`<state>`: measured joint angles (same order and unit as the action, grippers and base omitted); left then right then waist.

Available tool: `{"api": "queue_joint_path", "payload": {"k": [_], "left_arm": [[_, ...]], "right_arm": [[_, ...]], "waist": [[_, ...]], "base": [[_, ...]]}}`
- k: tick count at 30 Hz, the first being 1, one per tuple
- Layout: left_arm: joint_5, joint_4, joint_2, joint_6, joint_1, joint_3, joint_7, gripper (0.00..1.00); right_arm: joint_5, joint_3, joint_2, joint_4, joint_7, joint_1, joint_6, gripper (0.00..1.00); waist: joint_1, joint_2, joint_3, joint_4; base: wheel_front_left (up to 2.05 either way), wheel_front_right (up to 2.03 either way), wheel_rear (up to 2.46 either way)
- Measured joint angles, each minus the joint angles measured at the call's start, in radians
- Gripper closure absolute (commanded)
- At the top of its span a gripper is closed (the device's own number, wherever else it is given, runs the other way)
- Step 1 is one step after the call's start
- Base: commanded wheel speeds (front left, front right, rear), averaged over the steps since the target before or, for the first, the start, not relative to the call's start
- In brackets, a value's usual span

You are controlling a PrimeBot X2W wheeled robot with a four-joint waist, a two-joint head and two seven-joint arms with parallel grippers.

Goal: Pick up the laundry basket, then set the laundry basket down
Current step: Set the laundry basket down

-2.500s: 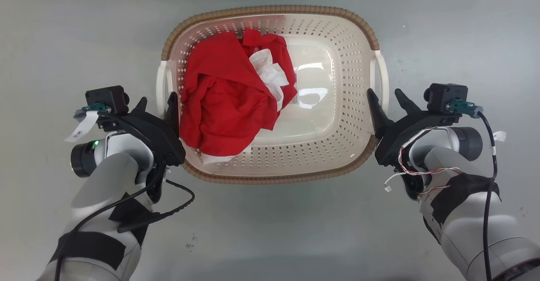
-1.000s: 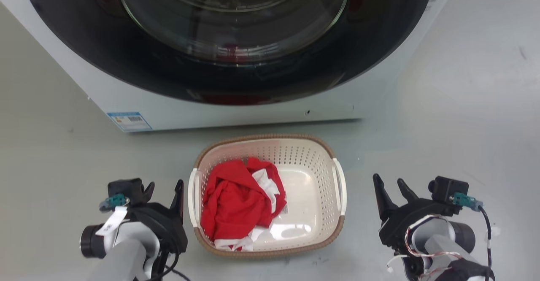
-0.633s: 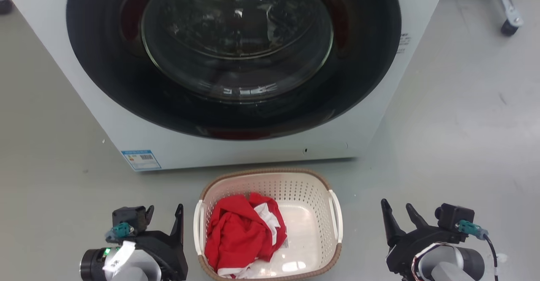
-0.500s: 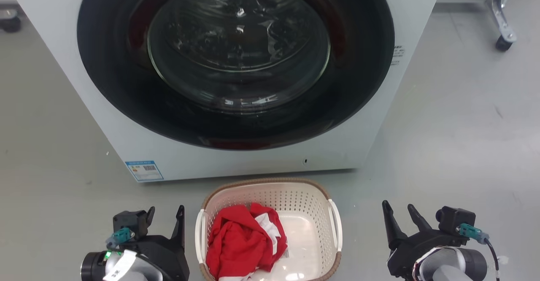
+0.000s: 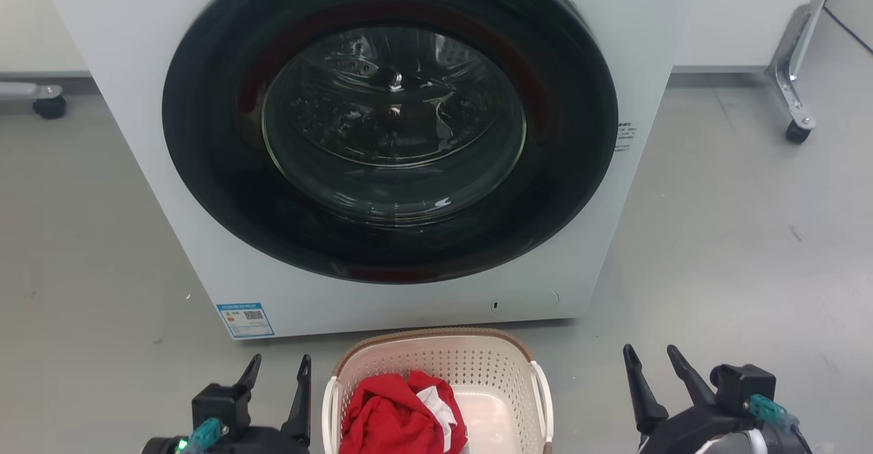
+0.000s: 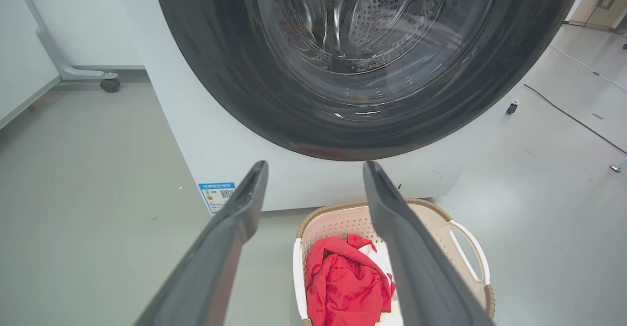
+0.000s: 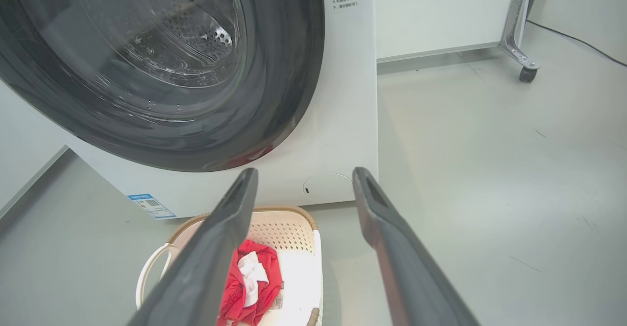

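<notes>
A cream laundry basket (image 5: 443, 360) sits on the grey floor (image 5: 716, 249) just in front of a front-loading washing machine (image 5: 136, 99), centred below its round glass door (image 5: 392, 123). That puts its load, a crumpled red garment (image 5: 385, 416) with a flash of white, within easy reach of the drum. The door looks closed.

The robot's two arms flank the basket, one to each side, as a two-handled load demands. The left gripper (image 5: 279, 372) stands just beside the basket's left handle (image 5: 329, 406) with its dark fingers spread apart and nothing between them. The right gripper (image 5: 650, 372) is parted and empty too, and stands farther off from the right handle (image 5: 543, 399). Neither touches the basket.

Both wrist cameras look down over the brown rim from above, which suggests the arms ride higher than the handles. With the basket level on the floor and both claws free, it appears to be at rest where it belongs. Any fresh lift would call for both arms to drop and close in on the handles together, lest the basket tip and spill. A wheeled metal leg (image 5: 791, 110) stands well apart at the right.
</notes>
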<state>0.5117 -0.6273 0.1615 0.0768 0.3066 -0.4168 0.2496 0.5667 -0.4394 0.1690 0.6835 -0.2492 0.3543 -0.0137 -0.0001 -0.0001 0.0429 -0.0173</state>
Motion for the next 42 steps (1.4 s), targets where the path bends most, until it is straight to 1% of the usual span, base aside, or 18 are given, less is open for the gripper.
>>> {"api": "queue_joint_path", "payload": {"k": [4,9,14,21,32,35,42], "left_arm": [[-0.022,0.082,0.011,0.021,-0.067,0.021,0.0,0.0],[-0.03,0.167,0.018,0.03,-0.146,0.048,0.0,0.0],[-0.04,0.235,0.02,0.039,-0.227,0.073,0.0,0.0],[-0.068,0.314,0.018,0.046,-0.276,0.105,0.0,0.0],[-0.107,0.38,0.008,0.048,-0.341,0.149,0.0,0.0],[-0.123,0.391,-0.006,0.048,-0.352,0.172,0.0,0.0],[-0.16,0.411,-0.021,0.048,-0.359,0.194,0.0,0.0]], "right_arm": [[-0.017,0.013,0.012,-0.061,0.0,-0.056,-0.014,0.0],[-0.046,0.028,0.028,-0.13,0.0,-0.126,-0.04,0.0],[-0.07,0.044,0.035,-0.207,0.0,-0.177,-0.054,0.0],[-0.106,0.062,0.049,-0.303,0.0,-0.225,-0.067,0.0],[-0.147,0.067,0.059,-0.414,0.0,-0.298,-0.084,0.0],[-0.151,0.069,0.059,-0.431,0.0,-0.309,-0.085,0.0],[-0.166,0.078,0.061,-0.457,0.0,-0.323,-0.091,0.0]], "waist": [[0.0,-0.0001,-0.024,-0.001],[0.0,-0.0001,-0.05,-0.002],[-0.0001,-0.0001,-0.068,-0.007],[0.0001,0.0001,-0.073,-0.007],[0.0001,0.0001,-0.076,-0.005],[0.0001,0.0001,-0.076,-0.004],[0.0001,0.0001,-0.075,-0.002]], "base": [[0.0,0.0,0.0],[0.0,0.0,0.0],[0.0,0.0,0.0],[0.0,0.0,0.0],[0.0,0.0,0.0],[0.0,0.0,0.0],[0.0,0.0,0.0]]}}
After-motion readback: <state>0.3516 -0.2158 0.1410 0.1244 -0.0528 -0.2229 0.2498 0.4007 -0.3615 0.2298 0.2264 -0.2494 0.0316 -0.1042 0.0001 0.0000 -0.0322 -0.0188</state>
